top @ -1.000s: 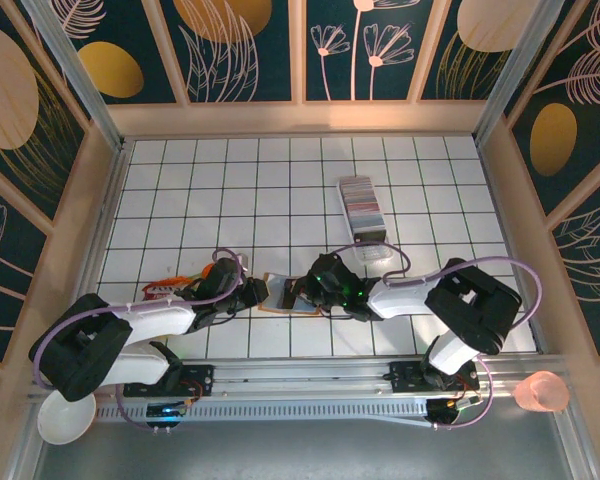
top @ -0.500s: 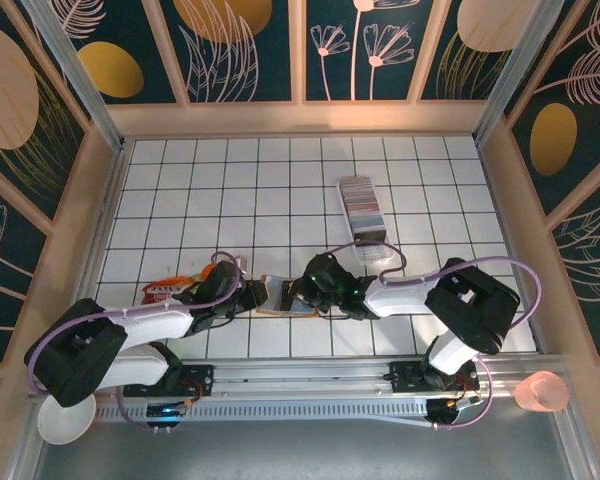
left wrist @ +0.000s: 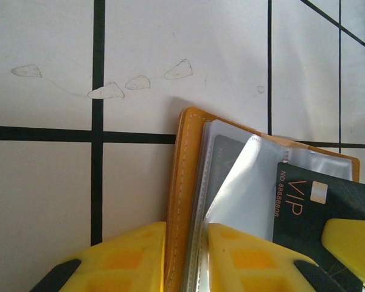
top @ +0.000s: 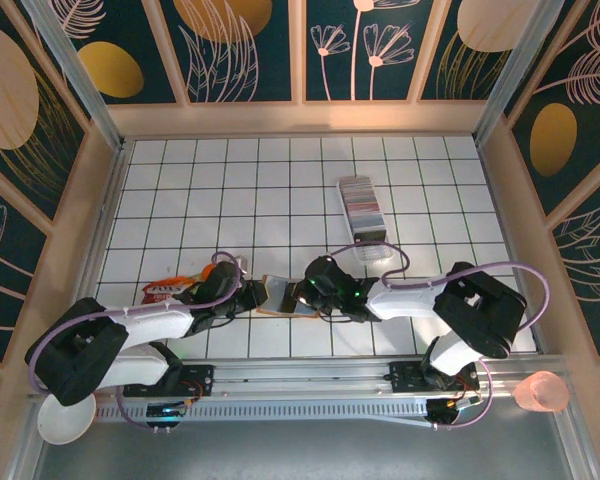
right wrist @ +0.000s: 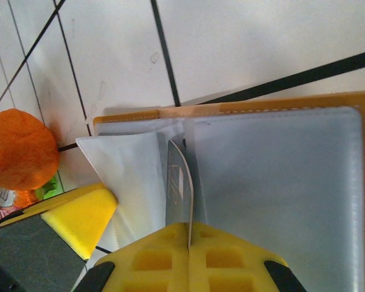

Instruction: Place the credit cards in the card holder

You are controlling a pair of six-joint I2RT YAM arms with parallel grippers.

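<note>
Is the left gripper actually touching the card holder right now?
Touching. In the left wrist view, the tan cover and clear sleeves of the card holder sit clamped between the yellow fingers of the left gripper, which press against both sides with no visible gap.

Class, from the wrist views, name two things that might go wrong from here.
1. The right tool pinches the black card on edge; it may slide between the clear leaves, missing a pocket.
2. The left tool clamps the card holder only by one edge; a push could drag it loose.
</note>
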